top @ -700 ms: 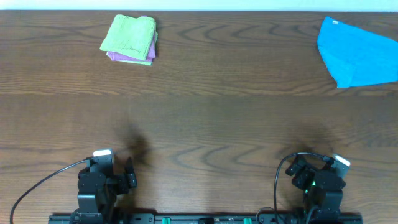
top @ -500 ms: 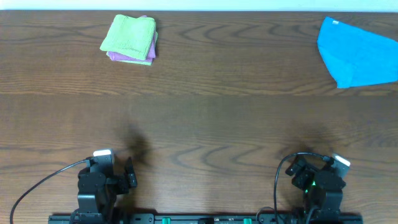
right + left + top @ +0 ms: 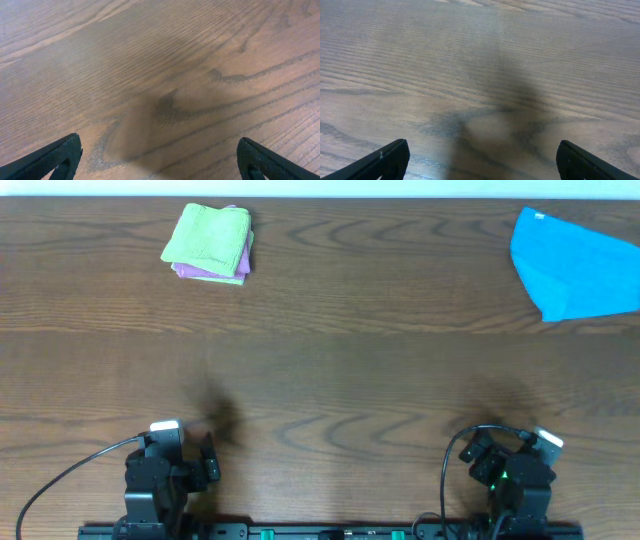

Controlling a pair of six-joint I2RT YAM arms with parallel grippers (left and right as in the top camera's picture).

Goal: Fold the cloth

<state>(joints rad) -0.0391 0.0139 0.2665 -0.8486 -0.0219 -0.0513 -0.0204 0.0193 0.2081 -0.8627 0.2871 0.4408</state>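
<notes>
Overhead, the cloth [image 3: 575,265] lies at the table's [image 3: 320,370] far right corner. Its right part is cut off by the picture's edge, and a white tag [image 3: 540,217] shows at its far left tip. It looks loosely spread, not yet folded, with its longer run going left to right as far as I can tell.

The right gripper [image 3: 157,150] sits at the near edge, and the cloth is almost straight ahead of it, slightly to its right and well apart. The left gripper [image 3: 482,157], also at the near edge, would have to cross the table diagonally. So the right arm looks the likelier one to reach first.

Both wrist views show jaws spread wide over bare wood, holding nothing. A green and purple stack [image 3: 208,242] sits near the far left corner.
</notes>
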